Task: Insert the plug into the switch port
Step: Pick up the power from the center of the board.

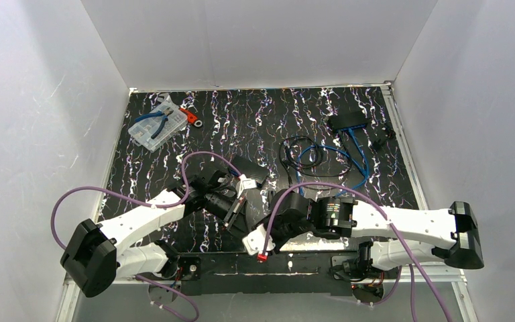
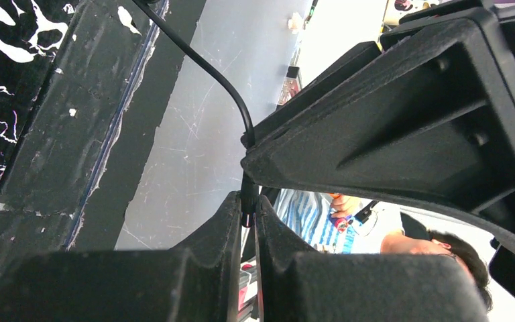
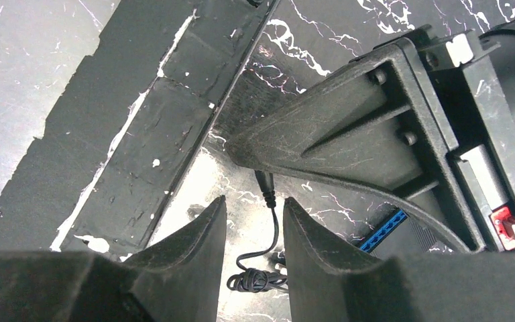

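The plug [image 3: 264, 181] is a small black barrel on a thin black cable [image 3: 275, 228]. My left gripper [image 2: 248, 204] is shut on it, pinching it at the fingertips. In the right wrist view the plug sticks out below the left gripper's fingers [image 3: 349, 134], and its cable hangs to a small coil [image 3: 258, 278]. My right gripper [image 3: 251, 208] is open, with one finger on each side of the cable and neither touching it. In the top view both grippers [image 1: 231, 211] [image 1: 247, 231] meet near the front edge. The black switch [image 1: 347, 121] sits at the back right with blue cables [image 1: 359, 157] in it.
A clear parts box [image 1: 153, 127] with blue pliers lies at the back left, with a red tool [image 1: 189, 117] beside it. A small black adapter [image 1: 382, 137] lies right of the switch. A black foam strip [image 3: 167, 114] runs along the mat's front edge. White walls enclose three sides.
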Robot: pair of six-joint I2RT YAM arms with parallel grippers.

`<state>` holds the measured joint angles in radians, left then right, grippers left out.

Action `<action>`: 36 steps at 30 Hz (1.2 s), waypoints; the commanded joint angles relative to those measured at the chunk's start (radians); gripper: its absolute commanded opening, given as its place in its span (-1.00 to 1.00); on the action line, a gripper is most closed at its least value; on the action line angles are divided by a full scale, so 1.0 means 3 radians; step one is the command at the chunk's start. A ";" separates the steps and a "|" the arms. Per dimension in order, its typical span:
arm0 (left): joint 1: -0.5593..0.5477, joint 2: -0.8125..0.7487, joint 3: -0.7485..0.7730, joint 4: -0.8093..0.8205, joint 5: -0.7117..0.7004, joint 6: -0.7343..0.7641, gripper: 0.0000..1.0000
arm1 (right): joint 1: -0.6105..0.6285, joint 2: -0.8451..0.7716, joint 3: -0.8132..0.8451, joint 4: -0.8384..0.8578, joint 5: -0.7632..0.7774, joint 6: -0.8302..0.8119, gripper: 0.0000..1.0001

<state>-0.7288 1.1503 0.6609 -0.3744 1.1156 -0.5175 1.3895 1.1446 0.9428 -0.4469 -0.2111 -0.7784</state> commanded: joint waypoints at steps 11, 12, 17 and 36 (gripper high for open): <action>-0.0043 0.0012 -0.0047 -0.0015 0.0122 0.0017 -1.00 | 0.0087 0.0078 0.0185 0.0123 0.0018 -0.0096 -0.35; -0.0041 0.0009 -0.0045 -0.0014 0.0121 0.0017 -1.00 | 0.0090 0.0082 0.0185 0.0124 0.0008 -0.0096 -0.35; -0.0051 0.0013 -0.0046 -0.0012 0.0118 0.0017 -1.00 | 0.0103 0.0113 0.0191 0.0142 0.0011 -0.0077 -0.40; -0.0068 -0.0021 -0.0066 0.0008 0.0103 0.0002 -1.00 | 0.0144 0.0224 0.0218 0.0252 -0.0052 0.0005 -0.70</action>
<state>-0.7437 1.1557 0.6472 -0.3744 1.1156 -0.5182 1.4208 1.2079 0.9558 -0.4091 -0.2081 -0.7887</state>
